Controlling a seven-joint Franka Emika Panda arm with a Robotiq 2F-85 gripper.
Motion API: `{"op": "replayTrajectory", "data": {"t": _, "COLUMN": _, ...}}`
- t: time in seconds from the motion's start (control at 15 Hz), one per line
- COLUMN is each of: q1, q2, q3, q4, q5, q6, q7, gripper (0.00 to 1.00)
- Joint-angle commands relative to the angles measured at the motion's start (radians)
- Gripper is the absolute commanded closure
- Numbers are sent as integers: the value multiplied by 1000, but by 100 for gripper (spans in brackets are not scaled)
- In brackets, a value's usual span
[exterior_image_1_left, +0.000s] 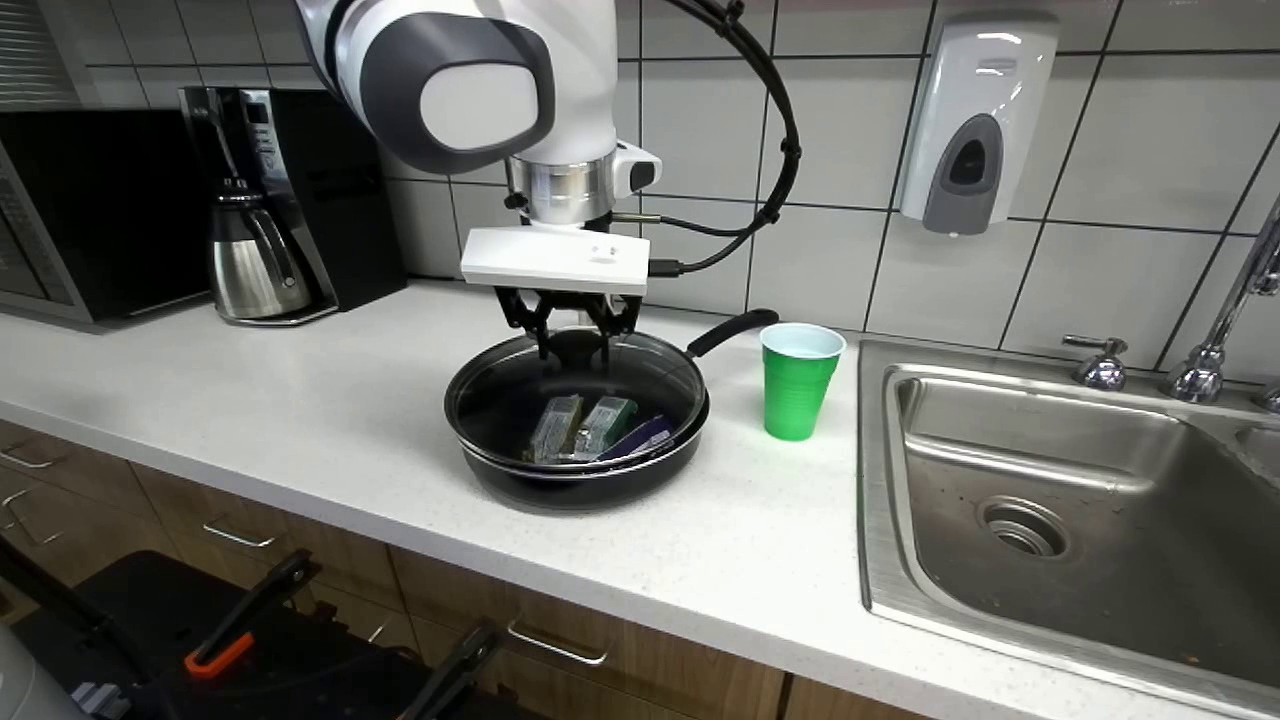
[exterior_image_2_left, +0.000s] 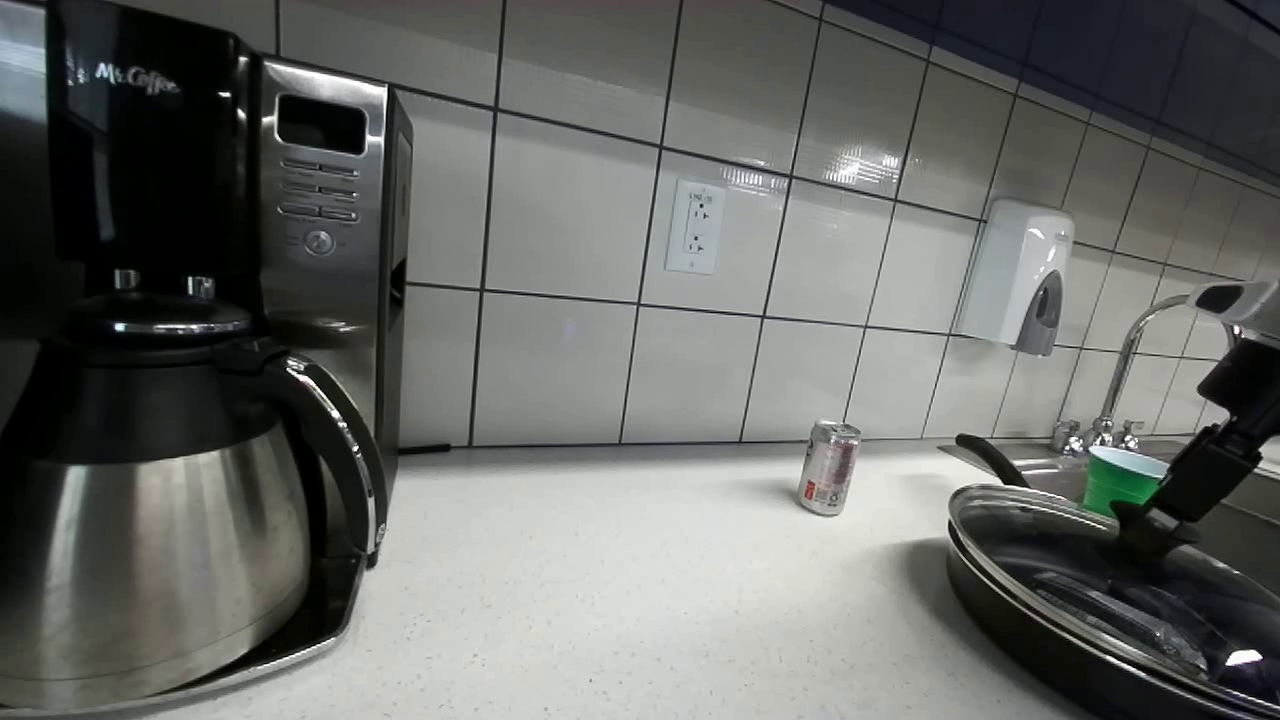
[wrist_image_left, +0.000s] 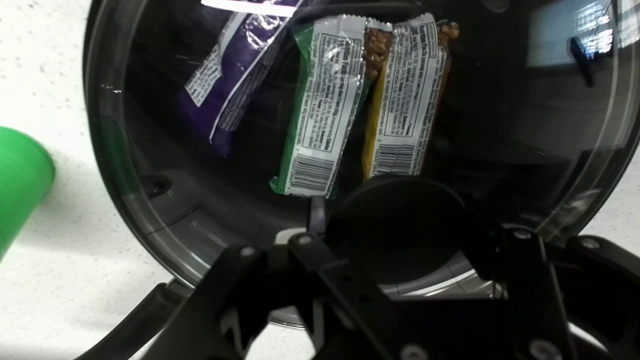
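A slip looks like the main risk: the jaws of the gripper (exterior_image_1_left: 575, 350) stand part-closed against both sides of the black knob (wrist_image_left: 395, 225), seemingly holding the glass lid (exterior_image_1_left: 500, 400) by it, and so smooth and round a knob could let the lid twist or tip. The lid sits over the pan (exterior_image_1_left: 580, 492), its rim slightly offset; whether it is raised or resting I cannot tell, but an uneven pull might catch the edge and drag the pan. The green cup (exterior_image_1_left: 798, 395), thin-walled and probably light, stands near the pan's handle (exterior_image_1_left: 733, 331) and could topple if bumped. The lid is clear and rounded, the pan black, the surface (exterior_image_1_left: 300, 400) white and speckled. Under the glass lie a green-edged bar (wrist_image_left: 322, 105), a yellow-edged bar (wrist_image_left: 406, 100) and a glossy purple packet (wrist_image_left: 225, 85), all in crinkled film.
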Motion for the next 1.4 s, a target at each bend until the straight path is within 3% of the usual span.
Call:
{"op": "replayTrajectory", "data": {"t": 0.0, "q1": 0, "q2": -18, "q3": -7, "q4": 12, "q5": 4, "q6": -1, "q7": -30, "gripper": 61}}
{"op": "replayTrajectory", "data": {"t": 1.2, "q1": -12, "q2": -39, "q3": -4, "q4": 0, "q5": -91, "q6": -34, "q7": -1, "gripper": 61}}
{"op": "replayTrajectory", "data": {"t": 1.33, "q1": -13, "q2": -40, "q3": -6, "q4": 3, "q5": -93, "q6": -39, "q7": 2, "gripper": 10}}
